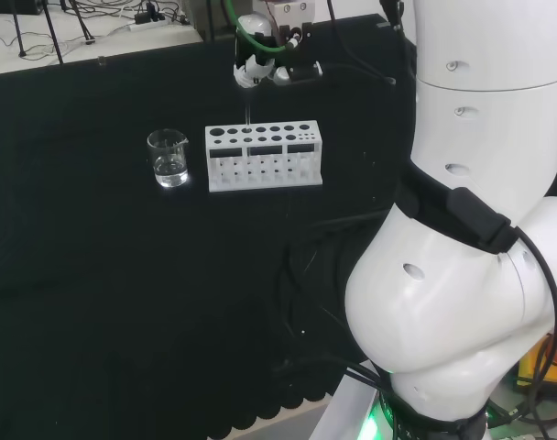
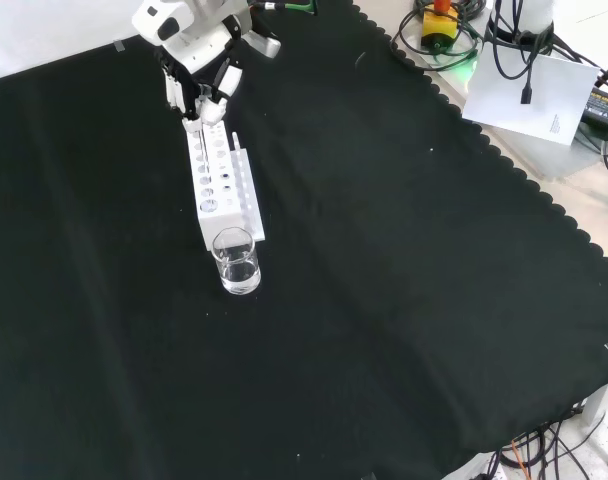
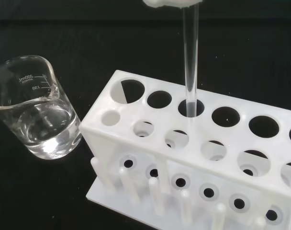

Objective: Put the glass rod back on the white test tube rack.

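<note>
A: Quick status. Where's the glass rod (image 3: 190, 62)?

B: Upright, lower tip just inside a hole of the white test tube rack (image 3: 217, 143), back row, third hole from the rack end nearest the beaker (image 3: 33, 112). Wrist view shows it clearly. Can't tell if it's bottomed out yet.

A: And the hand (image 2: 199, 85)?

B: Directly above the rack's far end in front view, fingers (image 2: 212, 107) curled down round the rod's top, pinching it. In head view the hand (image 1: 251, 69) sits just behind the rack (image 1: 263, 156), w/ the rod a faint line dropping to the rack's top plate.

A: Handling?

B: Judgement only: thin clear glass, so light, stiff, slick, brittle. Won't bend if it catches the hole's rim; it'd snap or lever the rack instead. Rack's plastic, prob. light too, could tip or slide on the cloth if the rod drags sideways.

A: Grip point ok?

B: Top end is right imo. Keeps the fingers clear of the rack's plate, lets the rod hang near plumb. Downside: long lever below the pinch, any tilt swings the tip.

A: Next?

B: Prob. ease straight down thru the lower plate's hole, then release. Dropping it early risks a chip at the base.

A: Beaker an issue?

B: Stands just beside the rack's end, apart from it, has clear liquid in it. Not in the rod's path.
</note>
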You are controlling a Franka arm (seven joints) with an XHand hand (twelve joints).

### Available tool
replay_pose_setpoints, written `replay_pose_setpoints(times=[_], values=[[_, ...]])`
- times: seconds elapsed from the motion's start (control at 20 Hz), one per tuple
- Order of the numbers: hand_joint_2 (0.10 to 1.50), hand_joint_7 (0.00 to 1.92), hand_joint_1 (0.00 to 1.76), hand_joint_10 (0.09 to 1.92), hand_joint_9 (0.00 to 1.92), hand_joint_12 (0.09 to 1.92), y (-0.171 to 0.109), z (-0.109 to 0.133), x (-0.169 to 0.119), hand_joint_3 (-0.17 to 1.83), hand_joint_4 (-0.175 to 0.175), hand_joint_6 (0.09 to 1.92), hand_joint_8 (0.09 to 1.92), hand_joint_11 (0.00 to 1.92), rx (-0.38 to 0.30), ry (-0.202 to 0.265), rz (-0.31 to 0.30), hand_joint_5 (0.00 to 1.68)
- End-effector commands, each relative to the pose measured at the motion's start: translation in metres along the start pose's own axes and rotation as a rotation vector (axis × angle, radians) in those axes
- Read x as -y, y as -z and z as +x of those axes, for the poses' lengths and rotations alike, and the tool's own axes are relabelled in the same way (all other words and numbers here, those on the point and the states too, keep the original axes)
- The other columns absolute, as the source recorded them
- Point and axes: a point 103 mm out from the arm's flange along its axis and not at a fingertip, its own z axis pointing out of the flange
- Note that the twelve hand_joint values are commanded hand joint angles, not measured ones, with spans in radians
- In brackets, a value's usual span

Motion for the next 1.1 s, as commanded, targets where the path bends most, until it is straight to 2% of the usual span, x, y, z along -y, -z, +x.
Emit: replay_pose_setpoints(times=[0.05, 0.35, 0.4, 0.45, 0.6, 0.7, 0.75, 0.9, 1.1], values=[[1.11, 1.1, 1.31, 0.96, 1.53, 0.64, -0.001, 0.0, 0.0, -0.17, -0.175, 0.09, 1.13, 1.66, -0.002, 0.001, 0.001, 1.42], [1.1, 1.12, 1.31, 0.96, 1.54, 0.64, 0.002, 0.002, 0.001, -0.17, -0.175, 0.09, 1.1, 1.67, 0.006, 0.006, 0.003, 1.42], [1.09, 1.19, 1.31, 0.94, 1.56, 0.64, 0.003, 0.003, 0.002, -0.17, -0.156, 0.09, 0.94, 1.68, 0.03, 0.006, 0.012, 1.42], [1.03, 1.17, 1.35, 0.9, 1.57, 0.64, 0.005, 0.004, 0.002, -0.17, -0.16, 0.09, 0.87, 1.69, 0.042, 0.007, 0.022, 1.39], [0.89, 0.77, 1.42, 0.78, 1.62, 0.72, 0.008, 0.005, 0.003, -0.17, -0.173, 0.09, 0.83, 1.74, 0.045, 0.007, 0.031, 1.02], [0.85, 0.54, 1.43, 0.72, 1.65, 0.77, 0.01, 0.006, 0.004, -0.17, -0.153, 0.09, 0.85, 1.76, 0.044, 0.005, 0.022, 0.73], [0.84, 0.48, 1.43, 0.7, 1.66, 0.79, 0.011, 0.006, 0.005, -0.17, -0.145, 0.09, 0.85, 1.77, 0.045, 0.004, 0.018, 0.64], [0.83, 0.39, 1.43, 0.68, 1.66, 0.81, 0.013, 0.006, 0.006, -0.17, -0.134, 0.09, 0.85, 1.78, 0.044, -0.001, 0.007, 0.53], [0.83, 0.38, 1.43, 0.68, 1.66, 0.82, 0.019, 0.005, 0.008, -0.17, -0.13, 0.09, 0.84, 1.79, 0.048, -0.007, -0.002, 0.5]])
